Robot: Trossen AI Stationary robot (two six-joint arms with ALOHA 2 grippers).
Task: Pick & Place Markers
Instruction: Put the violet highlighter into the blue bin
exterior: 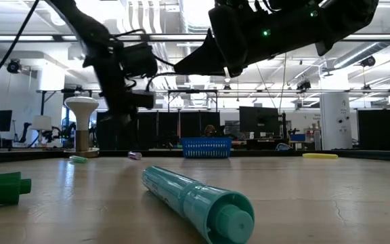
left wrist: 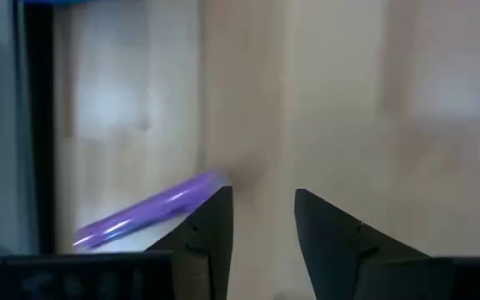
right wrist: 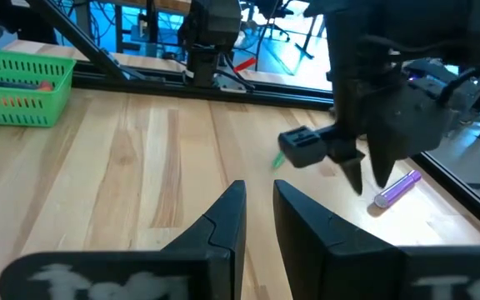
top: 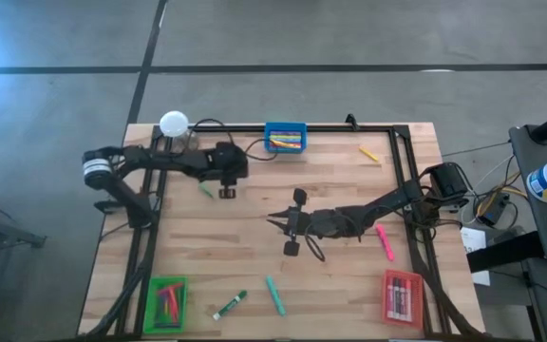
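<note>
Now my left gripper (left wrist: 261, 229) hangs with fingers spread and empty, the purple marker (left wrist: 144, 212) lying on the table (left wrist: 348, 100) just beside one finger (left wrist: 211, 229), outside the gap.

You see a pale wood-grain counter (top: 254, 256) framed by black rails. The trays are blue (top: 285, 139), green (top: 166, 302) and red (top: 402, 296). Loose markers are purple (left wrist: 144, 212), light green (top: 206, 189), yellow (top: 369, 154), pink (top: 385, 241), teal (top: 274, 295), and green with a white barrel (top: 229, 305). Both arms and each claw are black: left (left wrist: 261, 221), right (right wrist: 258, 212).
</note>
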